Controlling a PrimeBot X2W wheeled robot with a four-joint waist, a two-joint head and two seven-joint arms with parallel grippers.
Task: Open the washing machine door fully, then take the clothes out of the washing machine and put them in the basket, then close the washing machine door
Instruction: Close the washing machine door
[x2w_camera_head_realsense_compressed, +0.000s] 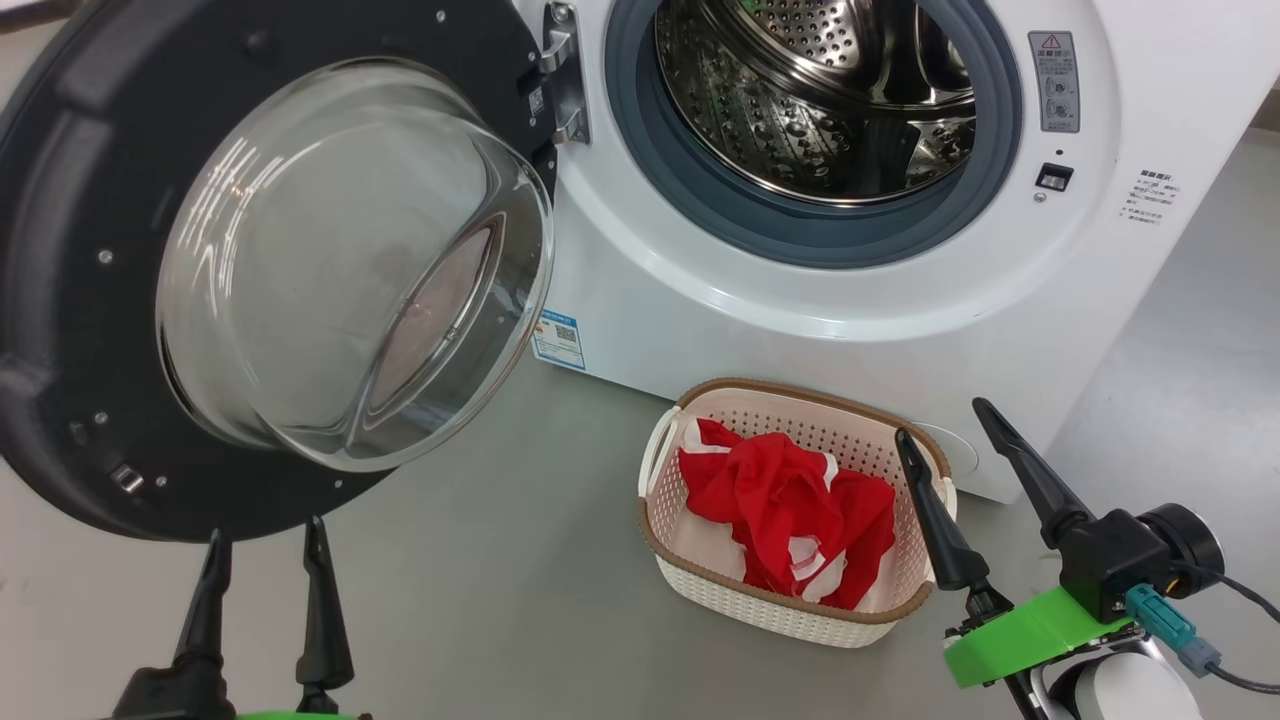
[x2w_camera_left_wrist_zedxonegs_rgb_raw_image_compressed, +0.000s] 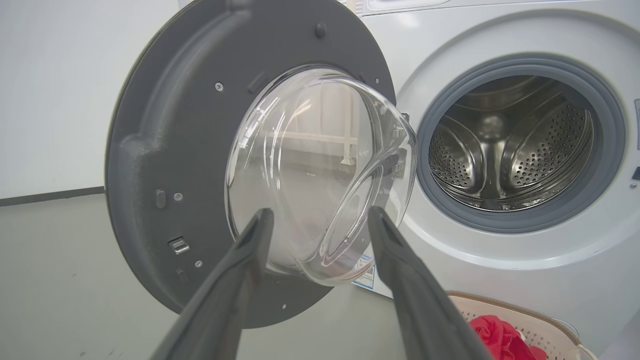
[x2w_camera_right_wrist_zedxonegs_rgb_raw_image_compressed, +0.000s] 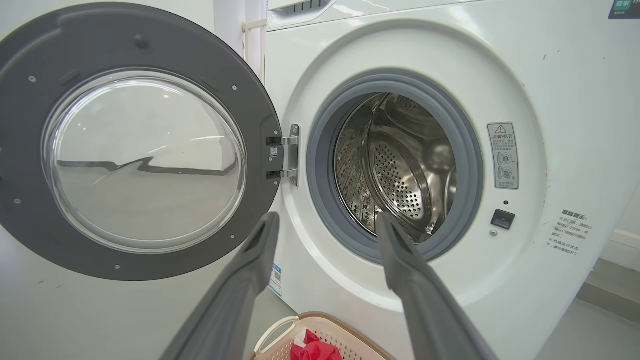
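at the bottom of the head view, my left gripper (x2w_camera_head_realsense_compressed: 266, 528) points up with its two dark fingers spread wide and nothing between them. the right gripper (x2w_camera_head_realsense_compressed: 942, 420), lower right, is spread just as wide and also empty, its fingers standing over the right end of the basket (x2w_camera_head_realsense_compressed: 800, 396).

outward from there, the red clothes (x2w_camera_head_realsense_compressed: 780, 490) lie bunched inside the basket, which sits on the grey floor (x2w_camera_head_realsense_compressed: 520, 580) just in front of the washing machine (x2w_camera_head_realsense_compressed: 700, 320). the steel drum (x2w_camera_head_realsense_compressed: 820, 110) looks bare from every angle i have, so i judge the unloading done and closing the door (x2w_camera_head_realsense_compressed: 60, 300) the step left.

what matters now is how the door lies. it is swung wide to the left of the opening, its glass bowl (x2w_camera_head_realsense_compressed: 350, 260) bulging toward me. it hangs on the hinge (x2w_camera_head_realsense_compressed: 565, 80) at its right edge, so it turns about an upright axis and its free edge is the far left one. my left fingertips sit just below its lower rim, apart from it, while the right arm is well off beyond the basket. the left arm is nearer, and i reckon it must get round behind that left edge to push the door shut.
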